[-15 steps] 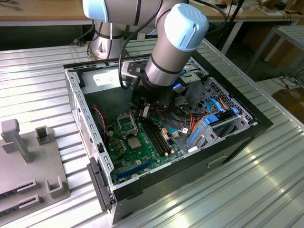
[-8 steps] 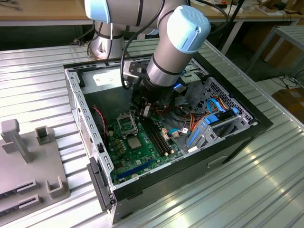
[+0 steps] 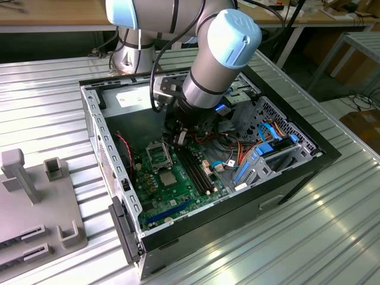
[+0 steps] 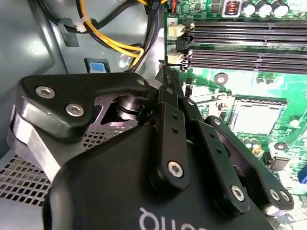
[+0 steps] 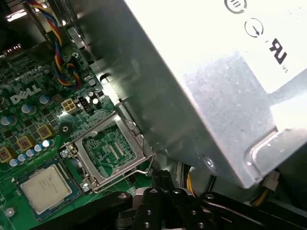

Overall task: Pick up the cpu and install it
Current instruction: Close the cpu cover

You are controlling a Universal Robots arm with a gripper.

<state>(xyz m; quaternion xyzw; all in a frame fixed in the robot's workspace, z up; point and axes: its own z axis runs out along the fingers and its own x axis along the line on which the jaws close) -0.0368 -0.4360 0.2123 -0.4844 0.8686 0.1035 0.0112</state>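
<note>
The cpu (image 3: 168, 179) is a small pale silvery square lying flat in a blue-edged seat on the green motherboard (image 3: 178, 199); the first wrist view shows the cpu (image 5: 45, 188) too. Beside it a silver hinged frame (image 5: 108, 153) lies open with bare board showing through, and its wire lever (image 5: 149, 163) runs close to my fingertips. My gripper (image 3: 180, 139) hangs inside the open computer case, above the far end of the board and apart from the cpu. In both wrist views the gripper (image 4: 166, 76) (image 5: 160, 176) has its fingers shut together with nothing between them.
A silver power supply box (image 5: 216, 72) stands close beside the gripper. Black memory slots (image 4: 249, 36) run along the board. Orange and blue cables (image 3: 261, 142) and a drive cage fill the case's right side. Grey fixtures (image 3: 35, 196) sit on the ribbed metal table at the exterior view's left.
</note>
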